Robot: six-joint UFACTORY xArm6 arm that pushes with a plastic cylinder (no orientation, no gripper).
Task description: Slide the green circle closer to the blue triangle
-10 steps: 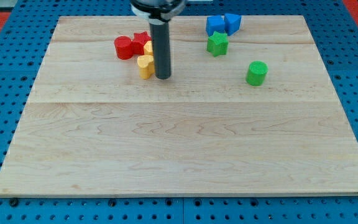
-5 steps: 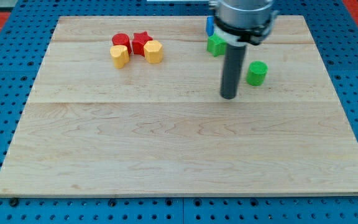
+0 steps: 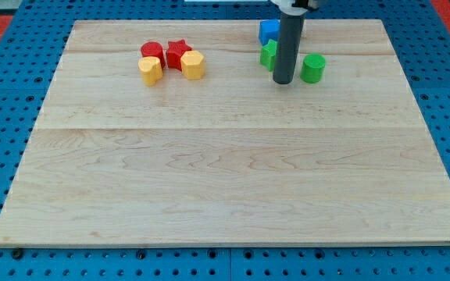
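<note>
The green circle stands on the wooden board at the view's upper right. My tip rests on the board just to its left, a small gap apart. The dark rod hides part of a green star-shaped block and most of the blue blocks behind it. One blue block shows at the rod's left near the top edge. The blue triangle is hidden behind the rod.
A red circle, a red star and two yellow blocks cluster at the view's upper left. The board's top edge runs close behind the blue blocks.
My tip swept right from the yellow blocks, then up toward the blue blocks. The green circle has shifted up and slightly left. The yellow blocks were displaced early on.
</note>
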